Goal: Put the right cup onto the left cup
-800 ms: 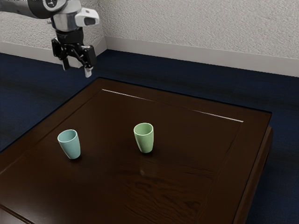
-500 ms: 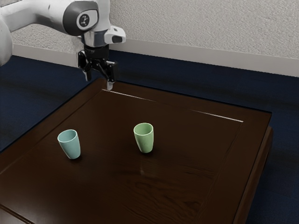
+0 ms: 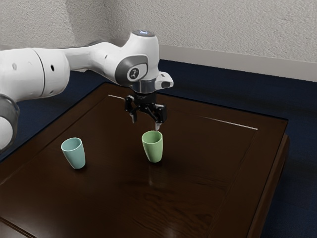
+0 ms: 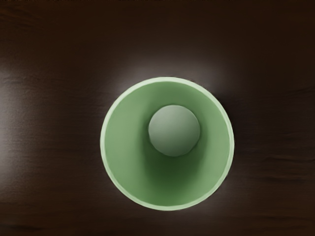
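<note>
My gripper (image 3: 145, 125) is open in the exterior view, fingers pointing down, nothing between them. It hangs just above and behind the green cup (image 3: 153, 148), one fingertip close to the cup's rim; whether they touch I cannot tell. That cup stands upright on the dark wooden table (image 3: 114, 198). A blue-green cup (image 3: 74, 153) stands upright toward the exterior view's left, apart from the green one. From above, the wrist view looks into the open mouth of the green cup (image 4: 125, 147), down to its round bottom.
The table's far edge runs behind the gripper, with dark blue floor (image 3: 198, 79) and a pale textured wall (image 3: 223, 29) beyond. At the exterior view's left, the arm reaches in above the table's side.
My arm has swung in toward the exterior view's right and lower, from beyond the table's far corner to near the green cup. Both cups stay where they were.
</note>
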`<state>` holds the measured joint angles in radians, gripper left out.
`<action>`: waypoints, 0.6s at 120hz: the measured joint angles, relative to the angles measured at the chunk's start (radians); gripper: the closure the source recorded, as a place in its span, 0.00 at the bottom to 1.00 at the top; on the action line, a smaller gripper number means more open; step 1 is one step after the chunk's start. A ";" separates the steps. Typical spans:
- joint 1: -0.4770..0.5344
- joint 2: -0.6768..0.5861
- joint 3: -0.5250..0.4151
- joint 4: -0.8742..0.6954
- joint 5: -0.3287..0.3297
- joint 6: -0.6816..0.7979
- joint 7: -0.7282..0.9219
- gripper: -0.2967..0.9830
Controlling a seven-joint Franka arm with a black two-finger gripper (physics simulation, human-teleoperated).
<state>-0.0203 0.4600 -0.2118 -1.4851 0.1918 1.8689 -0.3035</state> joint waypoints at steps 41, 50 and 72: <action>-0.001 0.129 -0.039 0.004 0.056 0.149 -0.130 0.23; -0.001 0.147 -0.048 0.006 0.069 0.172 -0.153 0.23; -0.001 0.186 -0.049 0.003 0.081 0.211 -0.199 0.28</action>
<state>-0.0208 0.6465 -0.2603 -1.4824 0.2727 2.0803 -0.5021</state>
